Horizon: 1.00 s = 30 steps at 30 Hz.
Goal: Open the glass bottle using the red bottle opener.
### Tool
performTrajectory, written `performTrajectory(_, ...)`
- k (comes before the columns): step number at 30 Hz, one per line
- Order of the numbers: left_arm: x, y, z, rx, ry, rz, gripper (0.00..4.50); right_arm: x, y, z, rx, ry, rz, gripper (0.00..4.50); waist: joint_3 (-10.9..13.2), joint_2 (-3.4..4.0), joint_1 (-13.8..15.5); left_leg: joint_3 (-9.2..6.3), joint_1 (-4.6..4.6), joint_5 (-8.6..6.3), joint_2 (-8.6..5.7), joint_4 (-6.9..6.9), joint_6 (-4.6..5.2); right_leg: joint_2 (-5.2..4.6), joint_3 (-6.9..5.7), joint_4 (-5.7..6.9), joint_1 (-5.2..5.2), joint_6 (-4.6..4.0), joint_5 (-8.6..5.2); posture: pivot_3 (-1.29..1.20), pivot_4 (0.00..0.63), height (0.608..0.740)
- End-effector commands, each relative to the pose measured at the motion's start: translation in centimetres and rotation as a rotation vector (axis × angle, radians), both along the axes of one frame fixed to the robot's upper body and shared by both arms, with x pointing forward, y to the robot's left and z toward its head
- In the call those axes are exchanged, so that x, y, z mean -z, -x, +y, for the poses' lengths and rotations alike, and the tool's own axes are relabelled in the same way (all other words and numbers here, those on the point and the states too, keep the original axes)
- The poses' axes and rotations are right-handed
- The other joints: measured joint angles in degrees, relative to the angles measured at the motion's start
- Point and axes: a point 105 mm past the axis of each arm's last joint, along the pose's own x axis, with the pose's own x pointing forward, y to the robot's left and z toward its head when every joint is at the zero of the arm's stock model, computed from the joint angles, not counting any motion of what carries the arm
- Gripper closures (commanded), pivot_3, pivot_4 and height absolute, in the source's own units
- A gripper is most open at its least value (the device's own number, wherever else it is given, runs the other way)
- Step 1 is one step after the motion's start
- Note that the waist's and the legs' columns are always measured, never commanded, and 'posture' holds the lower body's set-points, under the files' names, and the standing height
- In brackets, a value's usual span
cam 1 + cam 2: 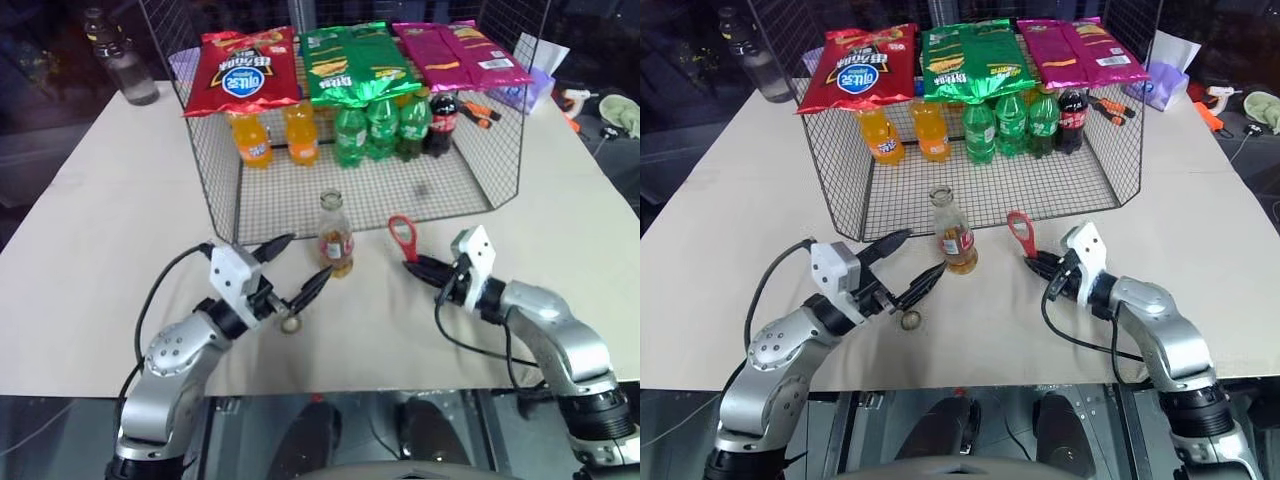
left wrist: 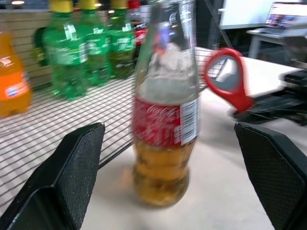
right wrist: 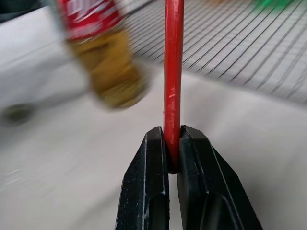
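Beside the glass bottle (image 1: 336, 236), left fingers (image 1: 322, 281) spread wide, empty; right fingers (image 3: 153, 158) clamped on the red bottle opener (image 1: 403, 236).

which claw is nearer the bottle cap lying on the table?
Left. The open left claw hangs right beside the bottle cap, one finger tip almost over it. The right claw, shut on the red bottle opener, is farther off, on the other side of the glass bottle.
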Motion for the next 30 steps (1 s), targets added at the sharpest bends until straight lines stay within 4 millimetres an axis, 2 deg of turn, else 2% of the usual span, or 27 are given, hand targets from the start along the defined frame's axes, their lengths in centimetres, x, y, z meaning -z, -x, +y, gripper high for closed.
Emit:
performTrajectory(1, -0.4, 0.1, 1.3, -0.066, 0.001, -0.033, 0.03, -0.3, 2.3, 0.9, -0.091, -0.046, 0.146, 4.5, 0.0, 0.0, 0.0, 0.01, 0.01, -0.03, 0.02, -0.01, 0.05, -0.01, 0.0, -0.03, 0.02, 0.0, 0.0, 0.0, 0.15, 0.74)
performTrajectory(4, 0.1, 0.0, 2.0, -0.102, -0.004, -0.018, 0.03, 0.1, 2.1, 0.8, -0.057, -0.037, 0.18, 4.5, 0.0, 0.0, 0.02, 0.01, 0.07, -0.12, 0.02, 0.0, 0.21, 0.02, -0.02, -0.02, 0.08, 0.0, 0.0, 0.0, 0.15, 0.74)
performTrajectory(6, 0.5, -0.1, 2.5, -0.124, -0.007, -0.005, 0.0, -0.2, 1.2, 0.6, -0.007, -0.04, 0.127, 3.65, 0.0, 0.0, -0.02, 0.02, 0.1, -0.13, 0.0, 0.0, 0.22, 0.02, -0.02, -0.01, 0.1, 0.0, 0.0, 0.0, 0.15, 0.74)
performTrajectory(7, 0.7, -0.1, 2.7, -0.137, -0.004, 0.006, 0.0, -0.5, 0.5, 0.2, 0.03, -0.043, 0.099, 3.37, 0.0, 0.0, -0.08, 0.03, 0.1, -0.13, 0.0, 0.0, 0.22, 0.03, -0.02, -0.01, 0.1, 0.0, 0.0, 0.0, 0.15, 0.74)
performTrajectory(9, 1.1, -0.2, 3.2, -0.16, 0.008, 0.028, 0.0, -0.7, -0.2, -0.4, 0.078, -0.037, 0.061, 2.46, 0.0, 0.0, -0.03, 0.02, 0.1, -0.12, 0.01, -0.01, 0.2, 0.05, -0.04, -0.01, 0.09, 0.0, 0.0, 0.0, 0.15, 0.74)
performTrajectory(11, 1.5, -0.3, 3.7, -0.189, 0.001, 0.055, 0.0, -0.7, -0.7, -1.3, 0.108, -0.002, 0.01, 1.43, 0.0, -0.01, 0.11, 0.01, 0.09, -0.1, 0.0, -0.01, 0.16, 0.04, -0.05, -0.02, 0.08, 0.0, 0.0, 0.0, 0.15, 0.74)
performTrajectory(14, 2.0, -0.1, 4.2, -0.206, -0.02, 0.081, 0.0, -1.1, -0.6, -2.4, 0.106, 0.016, -0.064, 0.14, -0.01, -0.01, 0.16, 0.01, 0.08, -0.08, -0.06, -0.01, 0.13, 0.01, -0.05, -0.04, 0.09, 0.01, 0.0, 0.0, 0.15, 0.74)
performTrajectory(22, 2.6, 2.2, 6.8, -0.189, -0.06, 0.166, 0.0, -2.0, 1.0, -7.0, 0.163, 0.017, -0.292, 0.05, -0.01, -0.01, 0.01, 0.05, 0.1, -0.13, 0.02, -0.07, 0.2, 0.03, -0.02, -0.09, 0.09, 0.0, 0.0, 0.0, 0.15, 0.74)
performTrajectory(25, 3.1, 3.1, 7.7, -0.185, -0.087, 0.197, 0.0, -0.4, 1.9, -9.0, 0.172, 0.062, -0.289, 0.05, -0.01, -0.01, 0.01, 0.08, 0.22, -0.17, 0.04, -0.06, 0.27, 0.03, -0.01, -0.1, 0.22, 0.0, 0.0, 0.0, 0.15, 0.74)
performTrajectory(27, 3.4, 3.4, 8.4, -0.179, -0.118, 0.209, 0.0, -0.7, 2.4, -9.5, 0.166, 0.054, -0.373, 0.05, 0.0, -0.01, 0.05, 0.07, 0.28, -0.17, 0.03, -0.06, 0.27, 0.03, -0.04, -0.12, 0.31, 0.0, 0.0, 0.0, 0.15, 0.74)
performTrajectory(30, 3.6, 3.2, 9.0, -0.188, -0.144, 0.206, 0.0, 0.2, 2.8, -9.8, 0.154, 0.056, -0.339, 0.05, 0.01, 0.02, 0.01, 0.06, 0.34, -0.17, 0.07, -0.08, 0.27, 0.03, -0.05, -0.16, 0.37, 0.0, 0.0, 0.0, 0.15, 0.74)
